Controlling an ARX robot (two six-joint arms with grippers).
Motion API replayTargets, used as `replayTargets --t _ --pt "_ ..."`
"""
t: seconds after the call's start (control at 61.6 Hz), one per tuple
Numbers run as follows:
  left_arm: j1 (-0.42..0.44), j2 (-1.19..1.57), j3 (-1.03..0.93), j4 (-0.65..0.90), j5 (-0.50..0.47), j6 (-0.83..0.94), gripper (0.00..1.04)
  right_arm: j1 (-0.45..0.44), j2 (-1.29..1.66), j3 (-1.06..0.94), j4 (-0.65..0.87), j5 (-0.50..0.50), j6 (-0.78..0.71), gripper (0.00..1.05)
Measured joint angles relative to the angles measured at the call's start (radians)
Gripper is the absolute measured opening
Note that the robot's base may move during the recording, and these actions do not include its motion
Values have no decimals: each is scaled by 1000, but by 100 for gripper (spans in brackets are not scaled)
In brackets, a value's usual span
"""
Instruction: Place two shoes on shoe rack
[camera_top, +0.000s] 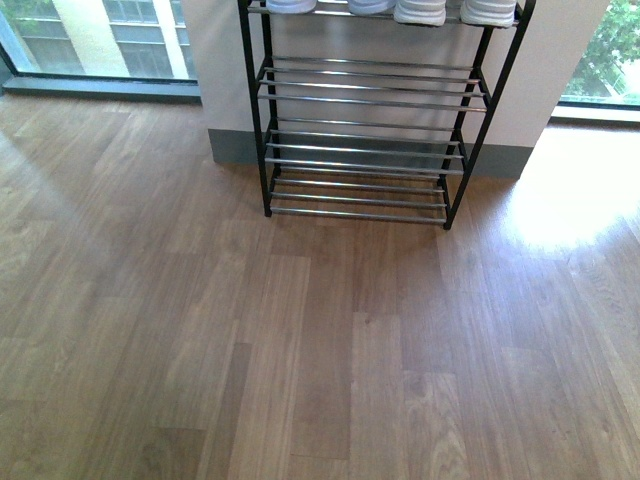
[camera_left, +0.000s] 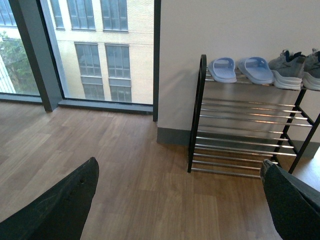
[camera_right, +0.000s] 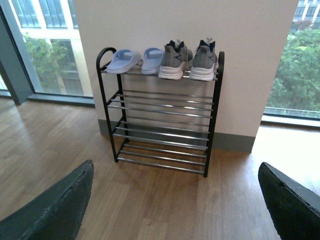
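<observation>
Both grey sneakers (camera_right: 189, 61) and slippers (camera_right: 134, 60) already on top tier of shoe rack (camera_right: 160, 120), well ahead of left end effector (camera_left: 180, 210) and right end effector (camera_right: 175, 205), both open, empty. Placement judged done; retreat next.

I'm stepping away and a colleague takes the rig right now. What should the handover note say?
Left claw: open, empty.
Right claw: open, empty.
Rack: against the wall, straight ahead of the robot.
Top tier holds everything: two slippers at one end, two sneakers at the other, side by side. Lower tiers hold nothing.
Floor in front shows no shoes.
Done: both sneakers appear to be on the rack.
Left: nothing visible to place.
</observation>
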Motion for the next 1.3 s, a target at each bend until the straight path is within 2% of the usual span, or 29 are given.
replayTargets --t 1.298 --pt "0 0 0 0 0 0 95 0 0 0 0 0 0 95"
